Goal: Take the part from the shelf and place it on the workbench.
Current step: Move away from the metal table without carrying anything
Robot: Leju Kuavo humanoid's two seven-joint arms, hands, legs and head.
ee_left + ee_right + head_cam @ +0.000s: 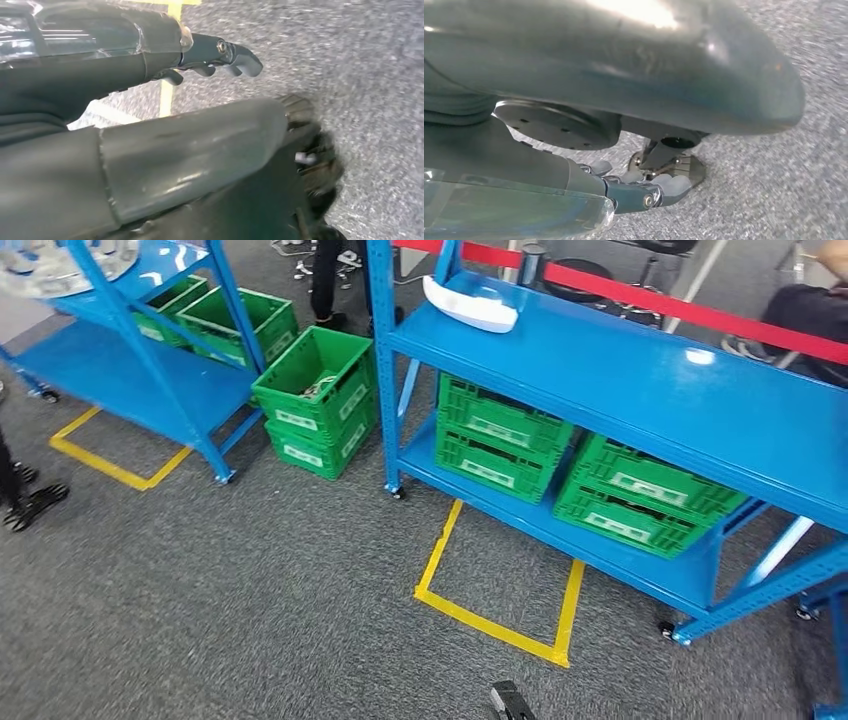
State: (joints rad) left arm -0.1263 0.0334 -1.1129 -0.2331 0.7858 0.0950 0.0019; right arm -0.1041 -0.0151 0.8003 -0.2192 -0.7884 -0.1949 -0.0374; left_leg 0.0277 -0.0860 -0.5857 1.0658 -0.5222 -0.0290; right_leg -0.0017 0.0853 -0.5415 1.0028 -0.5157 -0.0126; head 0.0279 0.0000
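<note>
- Two hands hang low beside the body, both holding nothing: the left hand (220, 55) shows dark fingers lightly curled over grey carpet, nothing between them; the right hand (644, 187) likewise, fingers bent inward with only floor past them.
- White curved part (470, 303) lies on the top deck of the blue shelf (640, 380), at its near-left corner, well apart from both hands, far ahead of and above them.
- Step in hand, as I judge it: approach. No reach has begun.
- To do it well: close on the shelf squarely until the part is ahead of one hand, then raise that arm over the deck edge. The part looks shallow and smooth, so I would spread the fingers first and take it across its narrow width.
- Mind the blue upright post just beside the part; come in from the open front.
- Hard to make out: both wrist views are blurred, and the robot's own body covers much of them.
- Whether either hand's fingers are fully closed or merely relaxed, I cannot tell with certainty.
- Workbench: not identified. Part's underside and far end hidden.
- Green crates (500, 445) sit on the lower deck, far ahead of the hands.
</note>
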